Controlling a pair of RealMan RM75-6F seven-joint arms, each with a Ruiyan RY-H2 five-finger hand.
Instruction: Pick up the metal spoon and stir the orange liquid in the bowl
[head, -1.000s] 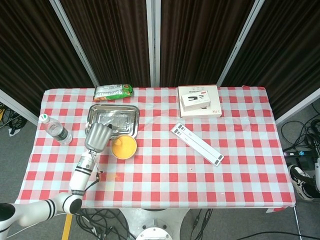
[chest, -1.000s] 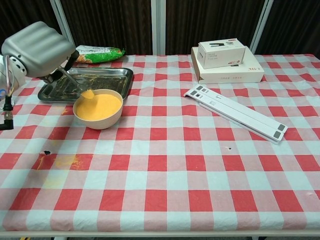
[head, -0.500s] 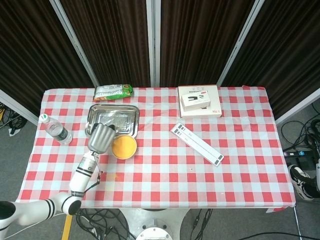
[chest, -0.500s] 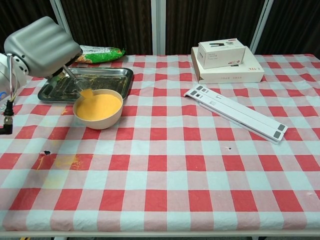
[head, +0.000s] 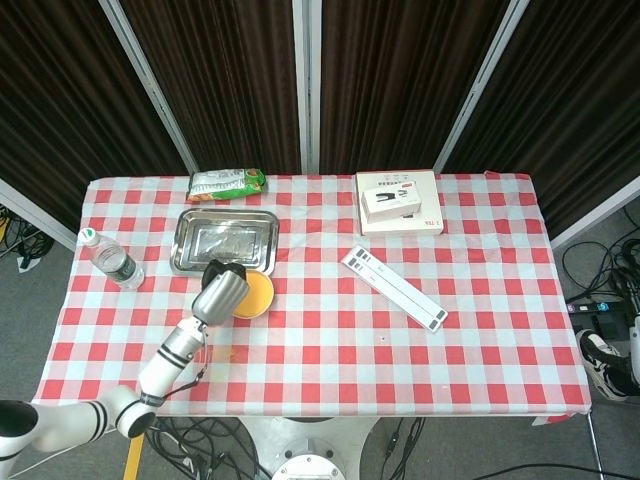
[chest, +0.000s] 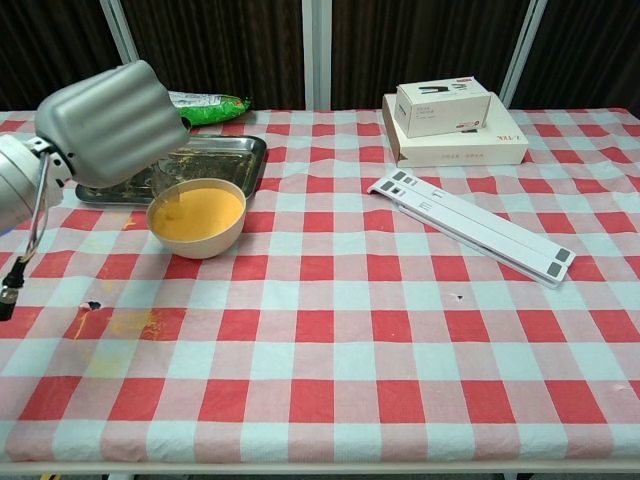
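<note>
Head view: the robot's left hand (head: 222, 291) hangs over the 9 o'clock rim of the bowl (head: 256, 300) of orange liquid (head: 254, 293), which sits just at 6 o'clock of the metal tray (head: 224, 240) on the checked table (head: 400, 340).

Chest view: the left hand (chest: 112, 122) looms at 10 o'clock of the bowl (chest: 197, 232), above its rim. The spoon shows faintly below the hand, dipping into the bowl; whether the fingers clamp it cannot be told. The right hand is out of sight.
</note>
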